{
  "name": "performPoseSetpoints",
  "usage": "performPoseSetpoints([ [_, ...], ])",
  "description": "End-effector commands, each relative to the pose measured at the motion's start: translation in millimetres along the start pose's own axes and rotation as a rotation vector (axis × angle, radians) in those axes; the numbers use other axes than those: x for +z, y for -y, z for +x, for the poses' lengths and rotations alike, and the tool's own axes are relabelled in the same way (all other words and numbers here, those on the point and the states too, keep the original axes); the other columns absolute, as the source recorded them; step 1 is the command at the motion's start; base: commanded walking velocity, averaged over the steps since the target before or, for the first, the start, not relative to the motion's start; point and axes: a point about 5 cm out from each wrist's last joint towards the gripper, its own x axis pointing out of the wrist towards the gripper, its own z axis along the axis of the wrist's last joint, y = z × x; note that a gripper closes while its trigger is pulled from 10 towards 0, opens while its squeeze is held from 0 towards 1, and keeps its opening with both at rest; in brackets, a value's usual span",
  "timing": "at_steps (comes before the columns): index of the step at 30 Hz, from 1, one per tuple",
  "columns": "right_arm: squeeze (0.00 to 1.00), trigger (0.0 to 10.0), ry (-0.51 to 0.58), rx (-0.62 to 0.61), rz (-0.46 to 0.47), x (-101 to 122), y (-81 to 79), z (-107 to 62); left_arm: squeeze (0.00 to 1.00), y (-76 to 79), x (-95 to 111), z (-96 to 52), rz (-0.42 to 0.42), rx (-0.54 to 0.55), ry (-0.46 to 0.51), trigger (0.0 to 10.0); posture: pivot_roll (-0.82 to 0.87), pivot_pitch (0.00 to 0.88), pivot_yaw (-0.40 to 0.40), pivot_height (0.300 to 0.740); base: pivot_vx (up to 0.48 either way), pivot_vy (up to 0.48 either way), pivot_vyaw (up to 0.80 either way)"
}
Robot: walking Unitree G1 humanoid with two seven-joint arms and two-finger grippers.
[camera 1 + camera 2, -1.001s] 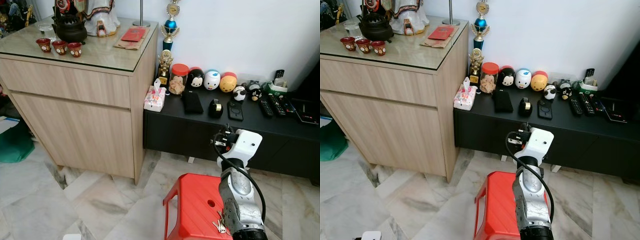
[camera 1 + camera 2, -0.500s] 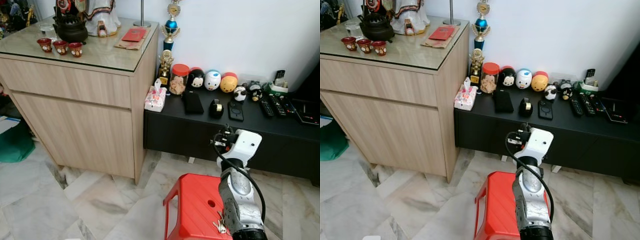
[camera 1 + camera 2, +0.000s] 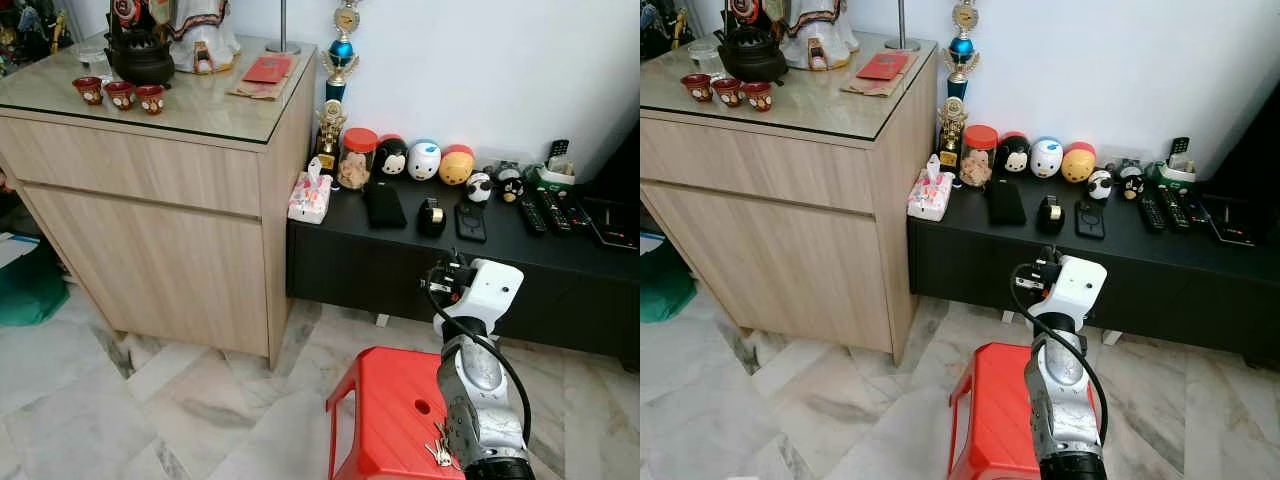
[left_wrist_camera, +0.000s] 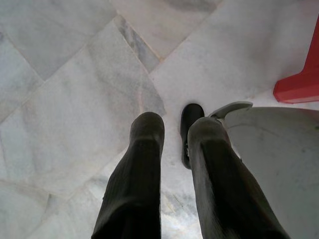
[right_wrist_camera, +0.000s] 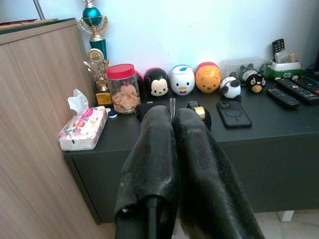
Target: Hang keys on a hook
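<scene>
Right claw: fingers pressed together, a thin metal sliver pokes out between the tips, can't tell what it is. It's raised in front of the black low cabinet, pointing at the far wall. Right wrist view gives the close look at that surface: tissue pack at the left end, small gold trophy, red-lid jar, then the row of round character figures, a phone and remotes to the right.

Head views show what the wrist cam doesn't: the silver right arm rising over a red stool, and the keys lying on the stool's top near its right edge, just beside the arm, below a hole in the seat. Keys are not in the claw as far as I can see.

Left claw: fingers a narrow gap apart, holding nothing, hanging over the marble floor. Left wrist view also picks up the robot's black foot and a corner of the red stool at the edge.

Further left in the scene: wooden cabinet with a glass top, carrying three small red cups, a dark pot and a red packet. Tall trophy stands between it and the wall.
</scene>
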Motion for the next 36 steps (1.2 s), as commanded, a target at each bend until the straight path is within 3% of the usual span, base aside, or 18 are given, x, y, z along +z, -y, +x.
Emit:
performPoseSetpoints([
  [1,0.00,10.0,-0.007,-0.006,0.006,-0.7,0.6,1.1,0.00,-2.3,-6.6,-1.7,-0.007,0.002,-0.031,10.0,0.09,0.000,-0.109,0.740,0.000,0.000,0.00],
  [12,0.00,10.0,-0.009,-0.002,0.009,-0.9,-0.8,1.6,0.00,-4.7,-9.3,-2.8,-0.011,0.004,-0.041,10.0,0.09,0.000,-0.110,0.740,0.000,0.000,0.00],
  [36,0.00,10.0,-0.013,0.002,0.017,-1.8,-4.1,2.5,0.00,-8.4,-8.3,-2.9,-0.011,0.004,-0.040,10.0,0.10,0.000,-0.106,0.740,-0.260,0.000,0.00],
])
